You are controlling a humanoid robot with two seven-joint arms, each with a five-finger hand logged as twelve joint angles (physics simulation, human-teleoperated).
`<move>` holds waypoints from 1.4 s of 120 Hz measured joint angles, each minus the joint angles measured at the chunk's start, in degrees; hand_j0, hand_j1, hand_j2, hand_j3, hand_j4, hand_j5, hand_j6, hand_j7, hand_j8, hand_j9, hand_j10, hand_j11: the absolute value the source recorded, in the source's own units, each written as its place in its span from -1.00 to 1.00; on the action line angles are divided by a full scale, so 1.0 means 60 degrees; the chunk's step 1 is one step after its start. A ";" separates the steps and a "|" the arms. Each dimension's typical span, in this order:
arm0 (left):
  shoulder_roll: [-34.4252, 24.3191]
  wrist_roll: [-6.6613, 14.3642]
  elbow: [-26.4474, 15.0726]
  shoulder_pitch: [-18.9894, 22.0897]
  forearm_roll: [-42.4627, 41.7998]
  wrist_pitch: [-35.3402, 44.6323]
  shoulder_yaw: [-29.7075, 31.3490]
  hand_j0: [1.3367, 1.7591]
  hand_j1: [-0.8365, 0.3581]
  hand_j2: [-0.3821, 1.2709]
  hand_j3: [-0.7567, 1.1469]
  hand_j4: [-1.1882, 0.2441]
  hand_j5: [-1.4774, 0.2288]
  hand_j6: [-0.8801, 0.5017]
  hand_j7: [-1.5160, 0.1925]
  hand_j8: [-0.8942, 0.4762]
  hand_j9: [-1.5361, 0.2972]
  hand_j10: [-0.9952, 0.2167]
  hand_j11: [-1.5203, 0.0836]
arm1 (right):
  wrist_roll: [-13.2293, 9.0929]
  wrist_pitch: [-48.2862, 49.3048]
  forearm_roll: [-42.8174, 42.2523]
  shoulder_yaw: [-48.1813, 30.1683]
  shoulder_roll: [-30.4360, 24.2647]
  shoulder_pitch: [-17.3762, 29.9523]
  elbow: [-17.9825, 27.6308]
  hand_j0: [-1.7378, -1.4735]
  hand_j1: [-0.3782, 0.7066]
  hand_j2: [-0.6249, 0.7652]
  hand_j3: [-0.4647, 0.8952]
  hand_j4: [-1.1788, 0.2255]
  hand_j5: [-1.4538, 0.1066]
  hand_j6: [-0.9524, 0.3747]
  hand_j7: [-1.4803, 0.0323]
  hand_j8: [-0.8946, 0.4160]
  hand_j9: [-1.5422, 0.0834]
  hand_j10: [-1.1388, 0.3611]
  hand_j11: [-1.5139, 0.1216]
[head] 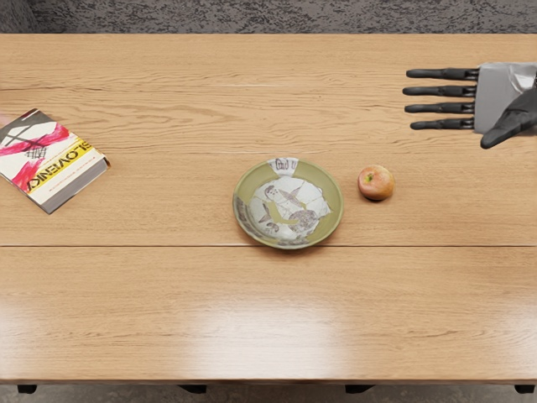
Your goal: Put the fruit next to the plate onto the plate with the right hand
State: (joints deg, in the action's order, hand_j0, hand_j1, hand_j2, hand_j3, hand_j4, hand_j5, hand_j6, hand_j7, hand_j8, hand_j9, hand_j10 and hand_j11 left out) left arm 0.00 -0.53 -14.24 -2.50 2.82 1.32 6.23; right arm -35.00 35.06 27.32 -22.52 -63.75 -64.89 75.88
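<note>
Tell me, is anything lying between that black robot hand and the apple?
No. In the head view, only bare wooden table separates the right hand from the apple. The plate lies on the apple's other side.

Wood table [268,319]: plate [335,211] at center, apple [375,182] just beside it on picture-right, not touching; book [49,159] near left edge, well apart from both.

simulated tabletop [268,319] with plate [333,201] and book [49,159]

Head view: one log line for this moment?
right robot hand: open, upper right, empty | apple: on table, right of plate, not touching | book: far left
</note>
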 joint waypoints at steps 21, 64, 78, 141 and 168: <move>0.0000 0.0000 0.0000 -0.0003 0.0000 -0.0001 0.0000 0.52 0.98 -0.54 -0.21 0.66 0.73 0.27 0.77 0.30 0.68 0.64 0.90 | 0.0000 -0.0001 -0.0349 -0.0098 0.0107 -0.0035 0.0056 -0.40 -0.90 -0.11 -0.32 0.66 0.83 0.41 0.92 0.34 0.87 0.50 0.82; 0.0000 0.0000 0.0000 -0.0006 -0.0001 0.0000 0.0002 0.52 0.98 -0.54 -0.21 0.66 0.73 0.27 0.77 0.30 0.68 0.64 0.90 | 0.0000 -0.7377 -0.7945 0.0085 0.1757 -0.0868 0.3536 -0.40 -0.88 -0.11 -0.32 0.64 0.81 0.39 0.91 0.32 0.85 0.48 0.81; 0.0000 0.0000 0.0000 -0.0007 -0.0001 0.0000 0.0002 0.52 0.98 -0.54 -0.21 0.66 0.73 0.27 0.77 0.30 0.68 0.64 0.90 | 0.0000 -0.9870 -0.9633 0.2050 0.2843 -0.1524 0.3668 -0.40 -0.80 -0.12 -0.32 0.59 0.75 0.34 0.85 0.26 0.79 0.43 0.75; 0.0000 0.0000 0.0000 -0.0007 -0.0001 0.0000 0.0001 0.52 0.98 -0.54 -0.21 0.66 0.73 0.27 0.77 0.30 0.68 0.64 0.90 | 0.0000 -1.1667 -1.0551 0.6699 0.5717 -0.2518 0.1948 -0.40 -0.35 -0.18 -0.32 0.29 0.41 0.03 0.49 -0.05 0.47 0.16 0.42; 0.0000 0.0001 0.0000 -0.0007 -0.0001 0.0000 0.0001 0.52 0.98 -0.54 -0.21 0.66 0.73 0.27 0.77 0.30 0.68 0.64 0.90 | 0.0000 -1.1677 -1.0646 0.6885 0.6637 -0.2013 0.0274 -0.40 -0.27 -0.19 -0.32 0.24 0.36 -0.03 0.43 -0.10 0.41 0.11 0.37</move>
State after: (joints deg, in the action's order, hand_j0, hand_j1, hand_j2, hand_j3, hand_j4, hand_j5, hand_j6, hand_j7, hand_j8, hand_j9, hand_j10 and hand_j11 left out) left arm 0.00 -0.53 -14.24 -2.55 2.82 1.32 6.23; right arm -35.00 -35.00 -36.56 18.79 -23.93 -76.96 77.52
